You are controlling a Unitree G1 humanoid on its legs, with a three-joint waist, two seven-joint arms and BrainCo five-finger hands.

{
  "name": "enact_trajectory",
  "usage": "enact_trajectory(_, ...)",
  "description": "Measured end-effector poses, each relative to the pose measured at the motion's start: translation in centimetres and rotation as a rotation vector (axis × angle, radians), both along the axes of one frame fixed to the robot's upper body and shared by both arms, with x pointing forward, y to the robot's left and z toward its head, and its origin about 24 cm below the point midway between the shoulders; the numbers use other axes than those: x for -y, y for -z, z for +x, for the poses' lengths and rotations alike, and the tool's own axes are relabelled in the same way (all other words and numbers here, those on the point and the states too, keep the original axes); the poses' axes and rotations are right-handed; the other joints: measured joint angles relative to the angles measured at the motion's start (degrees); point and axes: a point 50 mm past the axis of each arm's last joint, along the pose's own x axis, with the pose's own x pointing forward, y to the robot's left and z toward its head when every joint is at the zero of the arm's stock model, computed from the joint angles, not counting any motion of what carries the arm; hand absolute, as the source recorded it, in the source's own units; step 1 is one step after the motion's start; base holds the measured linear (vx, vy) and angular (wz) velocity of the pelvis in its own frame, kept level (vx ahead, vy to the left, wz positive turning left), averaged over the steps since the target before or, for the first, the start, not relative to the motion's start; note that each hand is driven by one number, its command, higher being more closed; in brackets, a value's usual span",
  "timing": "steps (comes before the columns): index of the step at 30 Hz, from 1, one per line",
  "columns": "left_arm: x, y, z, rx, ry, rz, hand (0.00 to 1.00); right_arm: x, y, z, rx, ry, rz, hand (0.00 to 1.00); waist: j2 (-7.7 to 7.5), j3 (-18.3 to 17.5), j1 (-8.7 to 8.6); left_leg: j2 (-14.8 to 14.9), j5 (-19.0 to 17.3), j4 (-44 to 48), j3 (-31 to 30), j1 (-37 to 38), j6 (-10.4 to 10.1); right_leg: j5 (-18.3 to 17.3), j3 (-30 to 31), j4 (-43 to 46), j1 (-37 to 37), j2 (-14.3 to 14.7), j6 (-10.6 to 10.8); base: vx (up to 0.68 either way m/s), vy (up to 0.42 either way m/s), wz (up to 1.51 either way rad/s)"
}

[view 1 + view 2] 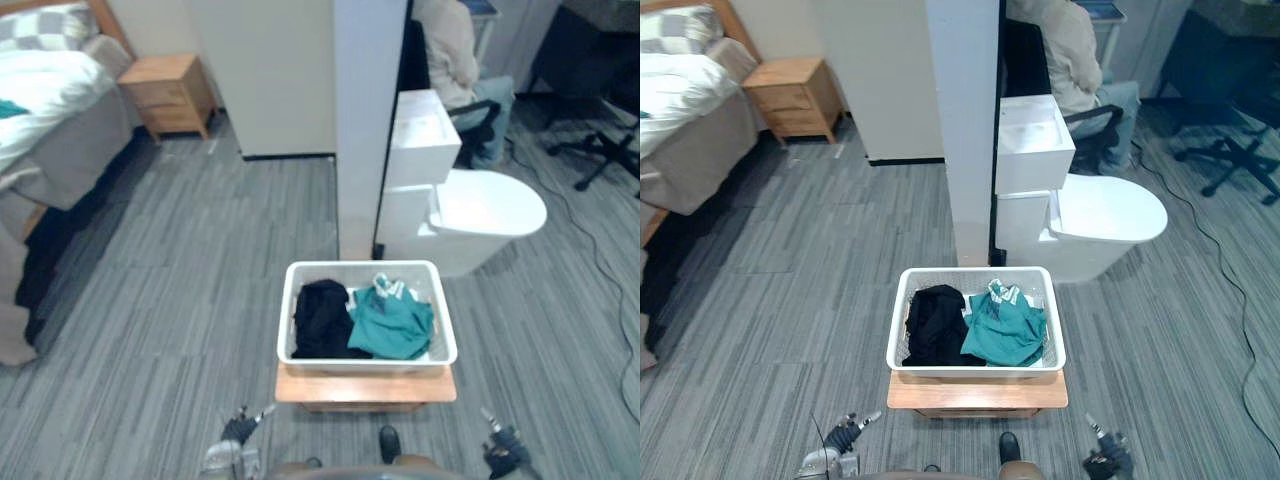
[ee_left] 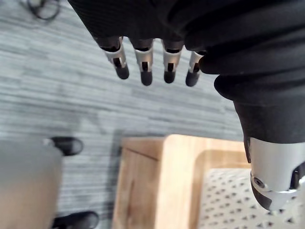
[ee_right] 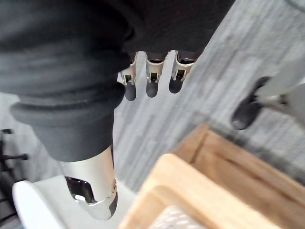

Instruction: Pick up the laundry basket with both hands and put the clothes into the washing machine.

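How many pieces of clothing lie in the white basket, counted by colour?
Black garment: 1
Teal garment: 1
Total: 2

No legible text, none on laundry basket [image 1: 367,361], none on clothes [image 1: 390,326]

White basket [image 1: 366,362], dotted-hole walls; inside, black garment [image 1: 320,320] at 9 o'c, teal garment [image 1: 392,325] at 3. Tan wood stand [image 1: 365,388]. Grey striped floor [image 1: 180,300]. Grey/white checked pillow [image 1: 40,25] at 10.
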Motion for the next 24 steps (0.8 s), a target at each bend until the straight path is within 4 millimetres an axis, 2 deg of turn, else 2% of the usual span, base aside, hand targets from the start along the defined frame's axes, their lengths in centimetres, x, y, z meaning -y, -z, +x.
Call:
enact_trajectory(1, -0.2, -0.4, 0.2, 0.034, -0.008, 0.004, 0.00, 0.5, -0.9, 0.3, 0.032, 0.002, -0.042, 0.00, -0.15, -0.1, -0.12, -0.2, 0.2, -0.2, 0.1, 0.3, 0.4, 0.1, 0.0, -0.3, -0.1, -0.1, 0.1, 0.21, 0.107, -0.10)
enact_trajectory(3, -1.7, -2.8, 1.6, 0.191, -0.042, 0.040, 0.00, 2.5, -4.4, 1.2, 0.155, 0.012, -0.198, 0.00, -0.73, -0.4, -0.19, -0.7, 0.3, -0.6, 0.1, 0.5, 0.5, 0.0, 0.1, -0.5, -0.4, -0.3, 0.2, 0.24, 0.095, -0.13)
enact_trajectory(6, -3.1, -5.6, 2.7, 0.348, -0.089, 0.076, 0.00, 3.9, -7.5, 1.8, 0.250, 0.030, -0.323, 0.00, -1.27, -1.7, 0.27, -1.5, 0.4, 0.1, -1.2, 0.5, 0.4, 0.0, -0.2, -1.9, 0.4, -1.0, 0.2, 0.19, 0.025, -0.07)
enact_trajectory(7, -3.3, -7.2, 3.5, 0.434, -0.088, 0.087, 0.00, 4.4, -8.8, 1.9, 0.281, 0.035, -0.375, 0.00, -1.18, -2.2, 0.26, -1.9, 0.4, 0.3, -1.8, 0.7, 0.4, 0.0, -0.4, -2.8, 1.2, -1.4, 0.2, 0.21, 0.017, 0.13)
enact_trajectory(10, -3.2, -10.8, 5.6, 0.612, -0.064, 0.111, 0.00, 4.9, -10.8, 2.8, 0.324, 0.002, -0.462, 0.00, -1.28, -2.4, 0.66, -3.4, 0.6, 4.3, -2.5, 0.2, 0.0, 0.0, -1.7, -3.5, 3.6, -3.3, 0.2, 0.19, 0.033, 0.16)
enact_trajectory(11, -3.2, -11.2, 5.9, 0.634, -0.061, 0.113, 0.00, 4.8, -11.2, 3.0, 0.334, -0.006, -0.474, 0.00, -1.97, -2.4, 0.93, -4.0, 0.7, 6.9, -2.6, -1.1, -0.1, 0.0, -1.8, -3.4, 3.8, -4.2, 0.2, 0.18, 0.102, 0.14)
enact_trajectory(12, -3.1, -12.0, 6.6, 0.676, -0.054, 0.117, 0.00, 4.8, -11.8, 3.9, 0.354, -0.027, -0.497, 0.00, -3.17, -2.0, 1.17, -4.3, -1.3, 6.2, -2.5, -3.2, 1.2, 0.0, -1.5, -3.3, 3.7, -5.7, 0.2, 0.10, 0.098, 0.14)
enact_trajectory(13, -3.0, -12.5, 7.0, 0.703, -0.051, 0.119, 0.00, 5.0, -12.2, 4.2, 0.358, -0.049, -0.516, 0.00, -2.18, -2.2, 1.23, -2.4, 2.7, -0.7, -2.7, -2.7, -0.4, -0.2, -2.0, -3.4, 3.6, -4.8, 0.6, 0.07, 0.060, 0.03)
enact_trajectory(14, -3.1, -13.0, 7.3, 0.722, -0.045, 0.126, 0.00, 5.1, -12.5, 4.9, 0.368, -0.080, -0.524, 0.00, -1.97, -2.5, 2.18, -2.5, 2.5, -2.5, -3.7, -1.9, 0.1, -1.0, -1.6, -3.2, 3.0, -4.7, 1.8, 0.06, 0.036, 0.04)
enact_trajectory(19, -2.8, -14.4, 10.2, 0.770, 0.016, 0.155, 0.00, 3.8, -14.1, 10.6, 0.425, -0.325, -0.536, 0.00, -4.14, 0.9, 2.19, -3.3, 2.6, -0.4, -4.8, -4.9, 0.3, -1.2, -2.0, -0.5, 0.4, -5.3, 2.1, -0.03, 0.016, 0.13)
enact_trajectory(21, -1.7, -15.0, 12.6, 0.784, 0.047, 0.151, 0.00, 2.2, -15.7, 13.7, 0.485, -0.449, -0.563, 0.00, -4.50, 3.5, 2.28, -3.3, 3.3, 0.1, -5.5, -6.8, 0.3, -1.2, -2.7, 0.7, -1.5, -5.3, 2.1, -0.11, -0.039, 0.20)
enact_trajectory(24, -0.2, -15.0, 14.1, 0.773, 0.083, 0.137, 0.00, 0.7, -15.7, 15.2, 0.503, -0.502, -0.541, 0.00, -4.39, 5.4, 2.64, -3.3, 3.9, -0.2, -6.1, -7.4, 0.3, -1.2, -3.2, 1.0, -2.2, -5.2, 2.1, -0.08, -0.045, 0.10)
